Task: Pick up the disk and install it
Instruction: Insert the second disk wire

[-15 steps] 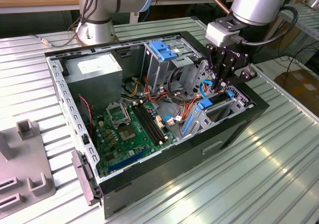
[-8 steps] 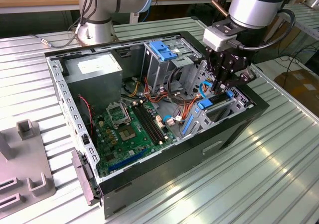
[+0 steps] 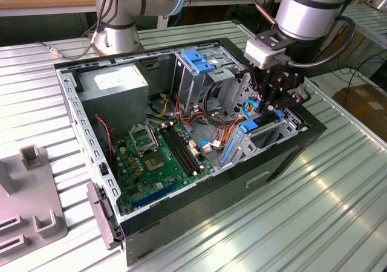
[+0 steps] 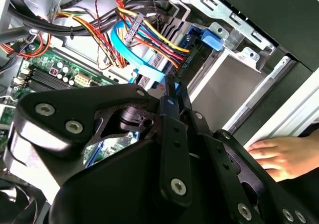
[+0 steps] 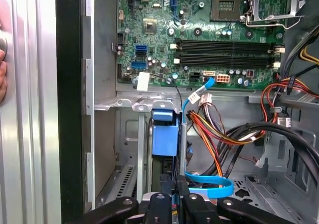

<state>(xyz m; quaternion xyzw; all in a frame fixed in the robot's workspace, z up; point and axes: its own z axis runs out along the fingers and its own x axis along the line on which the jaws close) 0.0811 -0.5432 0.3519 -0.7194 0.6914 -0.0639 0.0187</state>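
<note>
The disk [image 5: 164,137] stands on edge in the drive bay at the front corner of the open computer case [image 3: 284,157], its bright blue rail facing me in the first wrist view. From outside, that blue rail [image 3: 249,126] shows at the bay's mouth. My gripper [image 3: 273,107] hangs directly over the bay. Its black fingers are pressed together just above the disk's end in both wrist views [image 5: 174,188] [image 4: 174,87]. I cannot tell whether the tips touch the disk.
A blue flat cable [image 5: 209,186] and orange-yellow power wires [image 4: 159,35] loop beside the fingers. The motherboard [image 3: 160,151], the power-supply box [image 3: 115,84] and a blue-latched drive cage [image 3: 199,63] occupy the case. A person's hand [image 4: 279,154] rests on the metal table beside the case.
</note>
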